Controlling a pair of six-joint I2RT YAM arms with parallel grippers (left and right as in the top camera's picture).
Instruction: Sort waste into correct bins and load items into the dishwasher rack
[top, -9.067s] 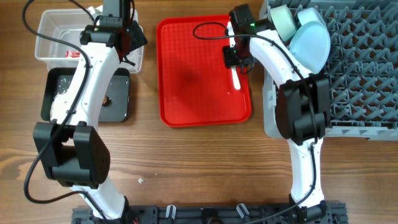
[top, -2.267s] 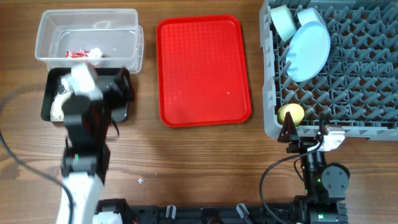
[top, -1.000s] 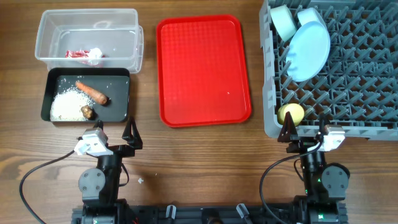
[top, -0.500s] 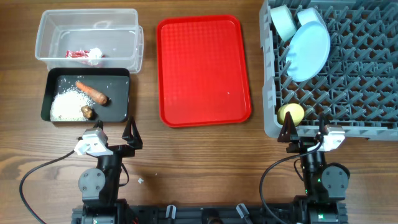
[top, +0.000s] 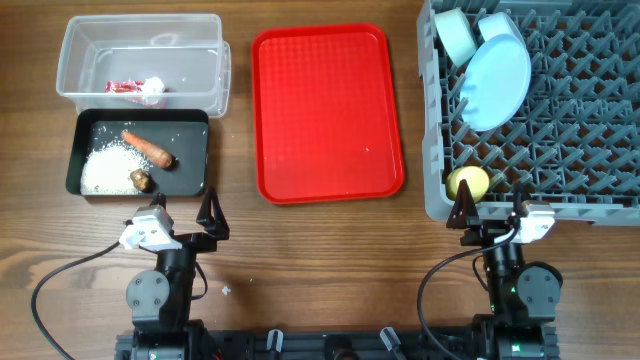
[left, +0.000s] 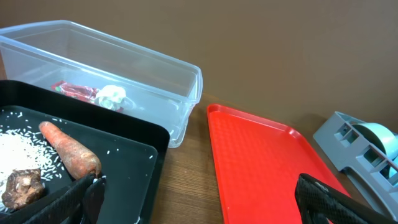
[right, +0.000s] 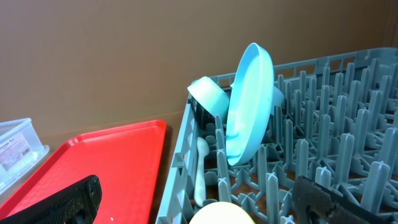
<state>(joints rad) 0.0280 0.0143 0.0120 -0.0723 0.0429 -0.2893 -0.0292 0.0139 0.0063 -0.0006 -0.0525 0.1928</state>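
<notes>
The clear tub (top: 140, 50) holds the red-and-white wrapper (top: 135, 88) (left: 93, 93). In the black tray (top: 195, 150) lie the carrot (top: 148, 147) (left: 68, 152), the brown lump (top: 141, 180) (left: 22, 186) and the rice (top: 105, 170). The grey rack (top: 580, 120) carries the plate (top: 498, 72) (right: 249, 106) on edge, the teal bowl (top: 455, 35) (right: 208, 96), the yellow cup (top: 467, 182) (right: 217, 213) and the white spoon (right: 200, 168). My left gripper (top: 180, 222) (left: 199, 211) rests open before the black tray, and my right gripper (top: 492, 220) (right: 198, 214) rests open at the rack's front edge. Neither holds anything.
The flat red serving tray (top: 328, 112) (left: 261, 162) lies bare between the bins and the rack. A small white crumb (top: 227, 291) sits on the wooden table near the left arm's base. Cables run along the front edge.
Nothing has moved in the last second. Since the oldest frames both arms have drawn back to the front edge, the spoon has left the red tray, and the cup stands in the rack.
</notes>
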